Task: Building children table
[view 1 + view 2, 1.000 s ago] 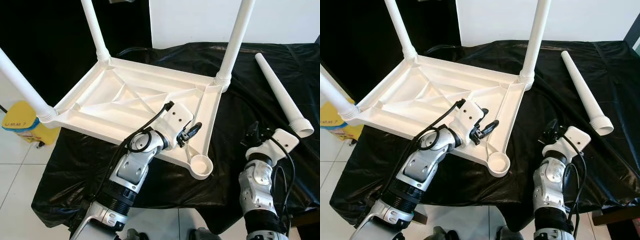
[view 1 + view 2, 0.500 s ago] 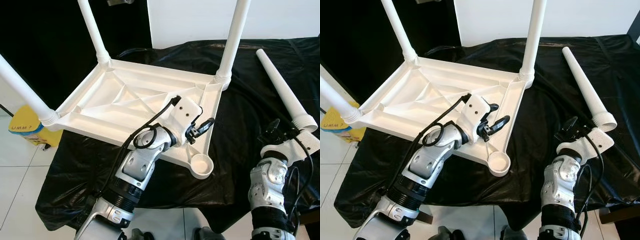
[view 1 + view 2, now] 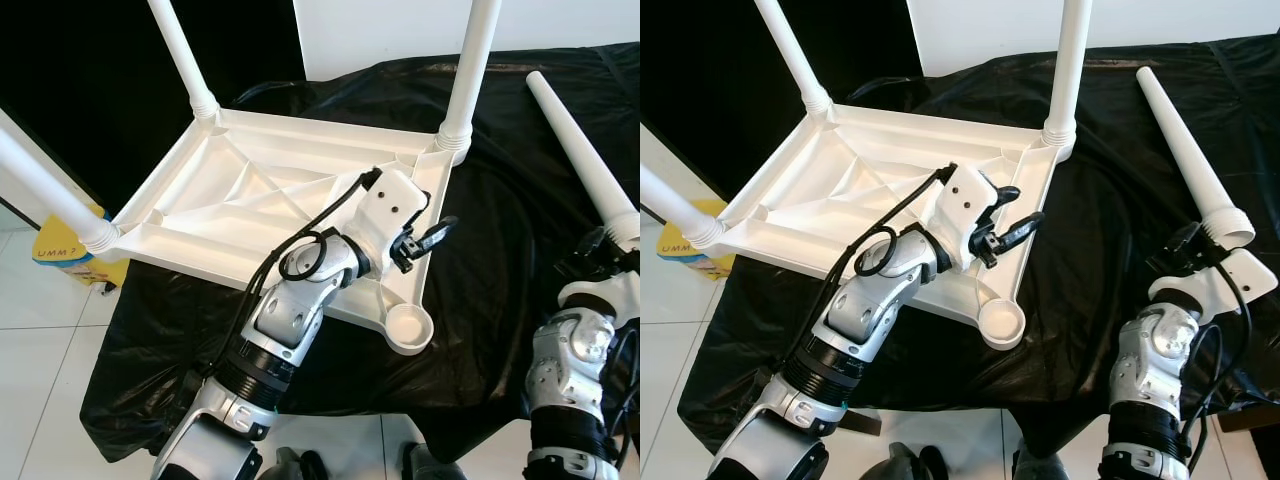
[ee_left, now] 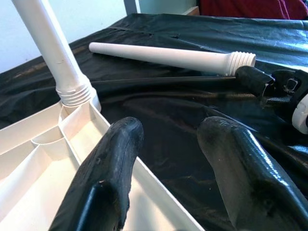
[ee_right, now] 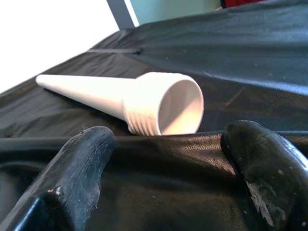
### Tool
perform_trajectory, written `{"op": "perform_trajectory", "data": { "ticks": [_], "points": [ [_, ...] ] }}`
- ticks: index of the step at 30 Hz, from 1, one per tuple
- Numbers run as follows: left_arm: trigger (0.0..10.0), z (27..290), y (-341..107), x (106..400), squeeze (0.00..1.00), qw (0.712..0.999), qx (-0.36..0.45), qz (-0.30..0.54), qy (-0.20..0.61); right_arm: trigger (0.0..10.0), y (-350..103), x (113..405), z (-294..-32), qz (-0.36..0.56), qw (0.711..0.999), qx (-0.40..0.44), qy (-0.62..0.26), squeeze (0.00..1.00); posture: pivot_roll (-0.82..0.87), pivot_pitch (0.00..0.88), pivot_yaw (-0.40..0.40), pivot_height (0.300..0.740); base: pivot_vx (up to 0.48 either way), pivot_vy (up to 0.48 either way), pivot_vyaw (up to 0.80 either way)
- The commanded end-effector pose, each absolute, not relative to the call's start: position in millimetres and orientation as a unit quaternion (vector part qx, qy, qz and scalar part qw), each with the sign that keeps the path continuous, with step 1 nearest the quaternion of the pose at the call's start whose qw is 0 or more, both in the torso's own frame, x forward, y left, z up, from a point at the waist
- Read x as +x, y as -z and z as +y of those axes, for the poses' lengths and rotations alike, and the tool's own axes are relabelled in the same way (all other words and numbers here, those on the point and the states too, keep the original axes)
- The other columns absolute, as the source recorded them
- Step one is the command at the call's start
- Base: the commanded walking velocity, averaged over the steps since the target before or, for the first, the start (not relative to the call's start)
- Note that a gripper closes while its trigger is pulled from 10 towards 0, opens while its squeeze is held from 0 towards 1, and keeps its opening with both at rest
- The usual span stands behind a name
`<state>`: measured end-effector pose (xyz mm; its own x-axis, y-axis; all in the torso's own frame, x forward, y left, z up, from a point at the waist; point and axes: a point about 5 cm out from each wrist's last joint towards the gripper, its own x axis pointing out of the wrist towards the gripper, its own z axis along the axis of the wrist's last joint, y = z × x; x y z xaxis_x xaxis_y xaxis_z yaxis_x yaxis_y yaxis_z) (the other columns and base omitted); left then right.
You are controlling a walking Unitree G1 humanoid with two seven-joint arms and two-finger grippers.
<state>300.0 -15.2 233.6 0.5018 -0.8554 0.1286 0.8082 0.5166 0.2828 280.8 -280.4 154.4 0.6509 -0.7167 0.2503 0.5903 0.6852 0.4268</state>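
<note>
Lying loose: leg (image 3: 1188, 155) | right end effector (image 3: 1188, 250) partly cropped

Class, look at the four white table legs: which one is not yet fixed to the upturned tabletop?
The loose leg, lying flat on the black cloth to the robot's right, just ahead of the right gripper. The other three stand upright in corner sockets of the tabletop.

The upturned children's table top (image 3: 260, 190) and loose leg (image 3: 1185, 150) look like smooth, matt white plastic. A glossy, crinkled black sheet (image 3: 520, 210) lies under them. Worn matt rubber covers the right claw's fingers (image 5: 82, 163).
</note>
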Motion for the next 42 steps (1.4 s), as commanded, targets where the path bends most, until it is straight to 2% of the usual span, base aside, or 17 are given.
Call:
{"op": "perform_trajectory", "data": {
  "ticks": [1, 8, 16, 27, 40, 42],
  "points": [
    [10.0, -19, -233, 291, 0.0, 0.816, 0.104, -0.12, 0.556, 10.0, -152, 279, -283, -0.195, 0.893, 0.16, 0.373, 0.0, -0.25, 0.216, 0.172, 0.74, 0.0, 0.0, 0.0],
    [10.0, -21, -233, 289, 0.0, 0.813, 0.102, -0.119, 0.561, 10.0, -156, 281, -286, -0.199, 0.899, 0.148, 0.361, 0.0, -0.25, 0.226, 0.182, 0.74, 0.0, 0.0, 0.0],
    [10.0, -22, -234, 285, 0.0, 0.808, 0.101, -0.116, 0.568, 10.0, -172, 291, -287, -0.209, 0.925, 0.124, 0.293, 0.0, -0.25, 0.242, 0.187, 0.74, 0.0, 0.0, 0.0],
    [10.0, -22, -235, 285, 0.0, 0.809, 0.099, -0.116, 0.567, 10.0, -182, 295, -292, -0.216, 0.928, 0.109, 0.283, 0.0, -0.25, 0.242, 0.186, 0.74, 0.0, 0.0, 0.0],
    [10.0, -21, -237, 285, 0.0, 0.81, 0.101, -0.116, 0.566, 10.0, -183, 304, -296, -0.188, 0.947, 0.101, 0.241, 0.0, -0.24, 0.245, 0.191, 0.74, 0.0, 0.0, 0.0],
    [10.0, -20, -237, 282, 0.0, 0.807, 0.101, -0.113, 0.57, 10.0, -186, 317, -301, -0.16, 0.961, 0.086, 0.207, 0.0, -0.22, 0.249, 0.191, 0.74, 0.0, 0.0, 0.0]
  ]
}}
